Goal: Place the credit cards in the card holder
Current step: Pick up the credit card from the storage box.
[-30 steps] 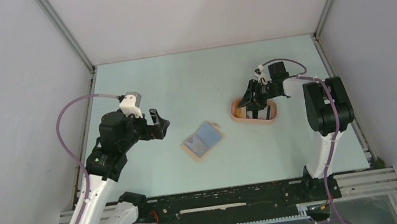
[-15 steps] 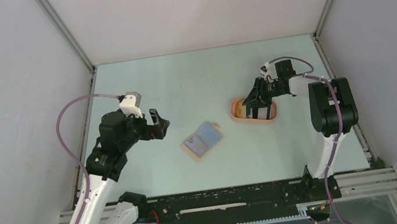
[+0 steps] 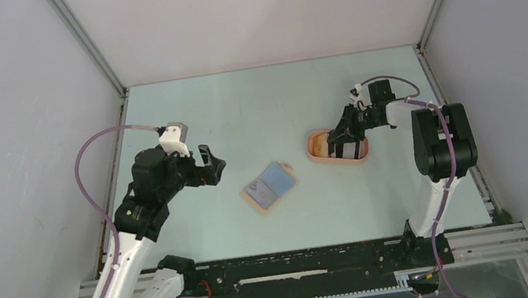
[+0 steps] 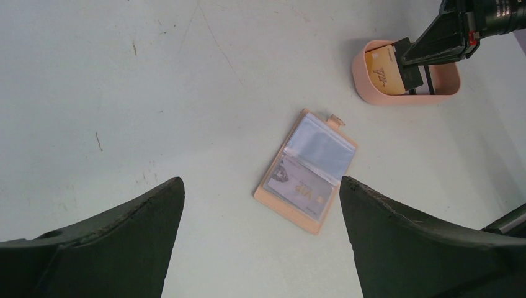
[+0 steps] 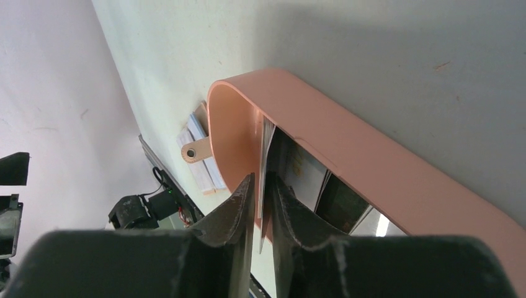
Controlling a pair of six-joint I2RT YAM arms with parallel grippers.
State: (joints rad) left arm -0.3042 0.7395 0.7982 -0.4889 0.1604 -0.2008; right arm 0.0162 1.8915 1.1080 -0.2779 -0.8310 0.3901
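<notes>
The tan card holder (image 3: 270, 185) lies open on the table, with one pale card (image 4: 298, 185) under its clear sleeve. Other credit cards stand in the peach oval tray (image 3: 314, 151); a yellowish one (image 4: 379, 69) leans at its left end. My right gripper (image 3: 339, 142) reaches into the tray, and in the right wrist view its fingers (image 5: 244, 198) pinch the thin edge of an upright credit card (image 5: 267, 146). My left gripper (image 3: 212, 164) hovers left of the holder, wide open and holding nothing (image 4: 260, 181).
The tray's rim (image 5: 347, 149) runs close along the right fingers. A dark card (image 5: 341, 198) and a white one lie deeper inside it. Grey enclosure walls and metal frame rails border the pale green table on three sides.
The right gripper's jaws have narrowed onto a card in the tray, and its wrist has shifted slightly right. The left arm and the card holder have not moved.
</notes>
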